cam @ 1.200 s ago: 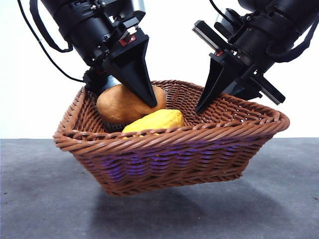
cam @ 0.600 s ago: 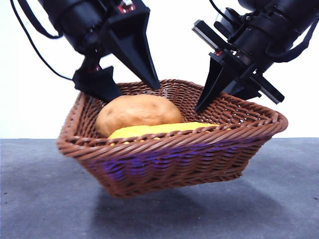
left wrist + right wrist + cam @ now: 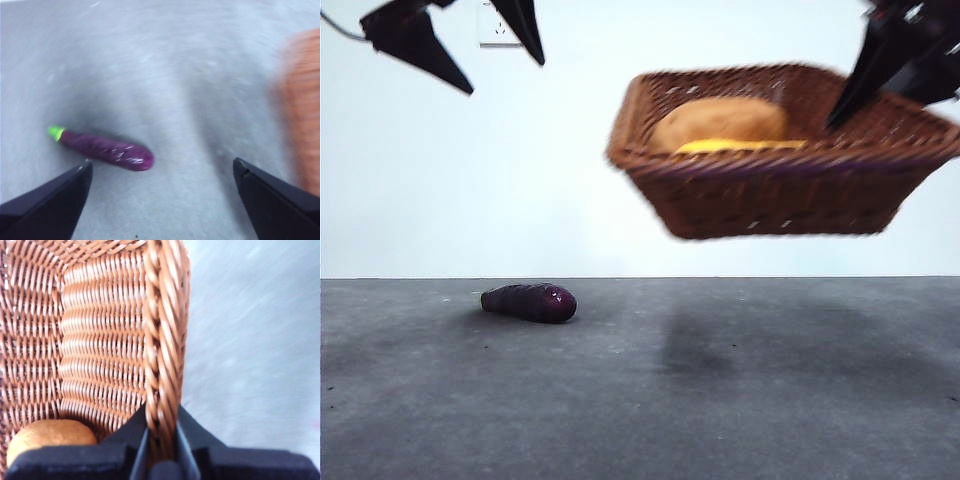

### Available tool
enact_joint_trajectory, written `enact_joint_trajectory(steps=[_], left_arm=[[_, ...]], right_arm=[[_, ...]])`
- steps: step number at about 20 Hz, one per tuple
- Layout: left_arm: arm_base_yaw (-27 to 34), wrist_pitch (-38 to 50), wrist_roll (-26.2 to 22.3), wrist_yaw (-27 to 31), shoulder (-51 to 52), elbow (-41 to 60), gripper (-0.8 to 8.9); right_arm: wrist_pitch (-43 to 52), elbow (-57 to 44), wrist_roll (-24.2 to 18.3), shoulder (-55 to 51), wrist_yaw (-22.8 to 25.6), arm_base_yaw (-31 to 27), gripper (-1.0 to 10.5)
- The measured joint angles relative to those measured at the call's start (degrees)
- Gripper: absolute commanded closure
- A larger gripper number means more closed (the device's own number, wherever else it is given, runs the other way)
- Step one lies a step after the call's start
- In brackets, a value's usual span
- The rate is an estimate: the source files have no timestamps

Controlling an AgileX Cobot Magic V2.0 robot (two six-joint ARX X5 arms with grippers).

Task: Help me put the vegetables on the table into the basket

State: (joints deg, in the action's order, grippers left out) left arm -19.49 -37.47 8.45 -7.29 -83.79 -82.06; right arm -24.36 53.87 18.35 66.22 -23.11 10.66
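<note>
The wicker basket (image 3: pixel 790 190) hangs high above the table (image 3: pixel 720 400) at the right, blurred. My right gripper (image 3: pixel 890 70) is shut on the basket's braided rim (image 3: pixel 162 365). The brown potato (image 3: pixel 720 120) and the yellow corn cob (image 3: pixel 740 146) lie inside it; the potato also shows in the right wrist view (image 3: pixel 47 437). The dark purple eggplant (image 3: pixel 532 302) with its green stem lies on the table at the left, also seen in the left wrist view (image 3: pixel 105 150). My left gripper (image 3: pixel 470 45) is open and empty, high at the top left, above the eggplant.
A white wall with a socket (image 3: pixel 495 25) stands behind the table.
The basket has risen and moved right with the right gripper, uncovering the eggplant on the table. My left gripper has let go of the potato and moved up and left.
</note>
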Motion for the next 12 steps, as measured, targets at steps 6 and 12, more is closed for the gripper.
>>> enact_joint_trajectory(steps=[6,12], left_arm=[[1.88,3.19,9.97,0.13,-14.03,-2.10,3.43],[2.36,-6.38,15.80,2.21,-28.87,-16.41,3.43]], right_arm=[[-7.82,0.00,-4.46,-8.79,0.15,-4.20,9.6],[-11.82,0.00,-8.13,-12.00,0.13,-4.26,9.6]])
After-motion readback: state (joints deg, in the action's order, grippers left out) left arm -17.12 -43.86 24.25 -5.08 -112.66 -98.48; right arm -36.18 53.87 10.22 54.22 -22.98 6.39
